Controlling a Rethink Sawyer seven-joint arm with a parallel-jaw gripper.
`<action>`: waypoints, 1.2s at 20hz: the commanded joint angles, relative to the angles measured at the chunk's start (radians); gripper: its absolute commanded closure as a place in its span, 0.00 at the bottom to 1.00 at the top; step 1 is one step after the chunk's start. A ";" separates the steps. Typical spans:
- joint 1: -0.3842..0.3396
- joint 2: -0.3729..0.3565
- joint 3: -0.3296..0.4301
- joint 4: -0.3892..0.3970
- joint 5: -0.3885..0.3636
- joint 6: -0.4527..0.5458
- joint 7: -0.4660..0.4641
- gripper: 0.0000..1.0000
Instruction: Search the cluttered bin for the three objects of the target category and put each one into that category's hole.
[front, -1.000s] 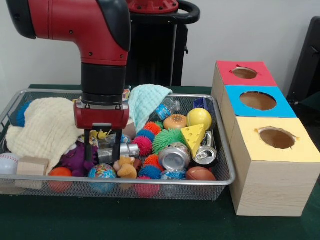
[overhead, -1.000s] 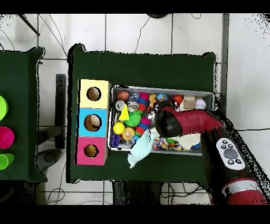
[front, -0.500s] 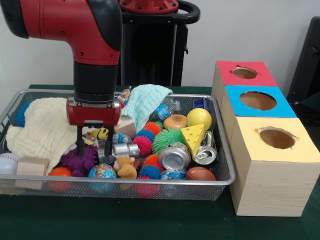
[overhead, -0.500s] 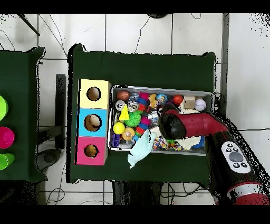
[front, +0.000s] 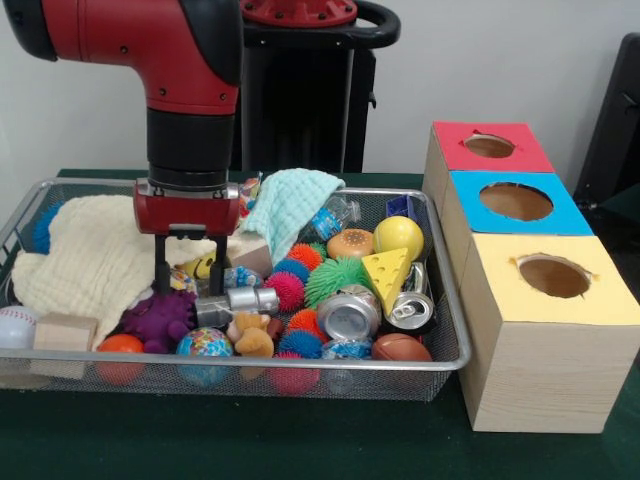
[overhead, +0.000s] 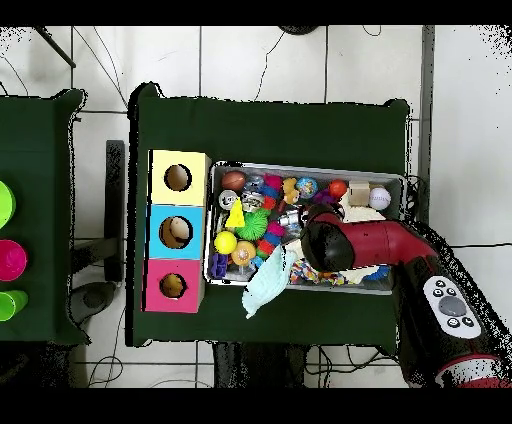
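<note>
The wire mesh bin (front: 300, 366) sits on the green table, full of toys, cans and cloths; it also shows in the overhead view (overhead: 300, 166). The red-faced hole (front: 489, 146) is the farthest of the three on the wooden boxes to the right, and shows in the overhead view (overhead: 173, 285). My gripper (front: 188, 285) hangs over the bin's left-middle, open, with nothing held. Its fingertips (front: 160, 288) stand just above a purple spiky toy (front: 160, 318) and a small silver can (front: 240, 302). In the overhead view the arm (overhead: 325, 243) hides the gripper.
A cream cloth (front: 90, 255) covers the bin's left; a teal cloth (front: 290, 205) drapes over the far rim. Two crushed cans (front: 347, 312) (front: 410, 308), a cheese wedge (front: 388, 272), a yellow ball (front: 399, 236) and spiky balls lie to the right. Blue (front: 516, 201) and yellow (front: 553, 276) holes stand nearer.
The gripper has moved left, away from the small silver can. It stays open. The objects in the bin have not visibly shifted.
</note>
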 joint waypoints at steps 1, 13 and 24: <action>0.008 -0.003 0.076 0.073 0.024 0.100 -0.030 0.00; 0.015 0.030 0.100 0.059 0.039 0.047 0.009 0.00; 0.035 0.040 0.110 0.050 0.048 -0.004 0.049 0.00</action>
